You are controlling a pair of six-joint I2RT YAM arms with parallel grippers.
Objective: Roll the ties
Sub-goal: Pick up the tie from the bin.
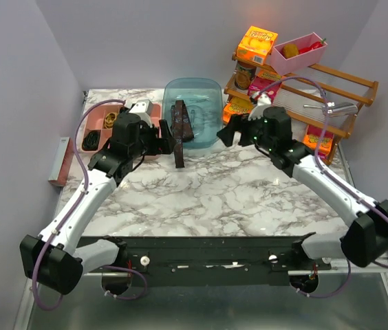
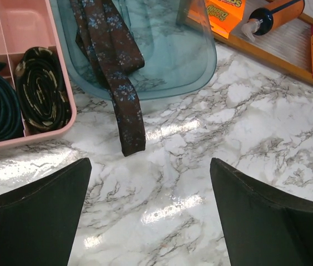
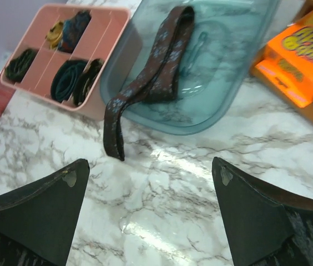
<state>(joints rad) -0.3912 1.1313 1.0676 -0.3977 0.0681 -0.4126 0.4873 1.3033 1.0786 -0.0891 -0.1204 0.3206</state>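
Left fingers (image 2: 34, 216): spread wide, holding nothing, above the tabletop (image 2: 245, 122). Right fingers (image 3: 256, 216): likewise wide and bare. Brown patterned tie (image 2: 126, 100): narrow end lying on the marble, remainder draped over the rim into the teal bin (image 2: 167, 55). Pink tray (image 2: 23, 22), beside the bin: rolled ties (image 2: 43, 91) in its compartments.
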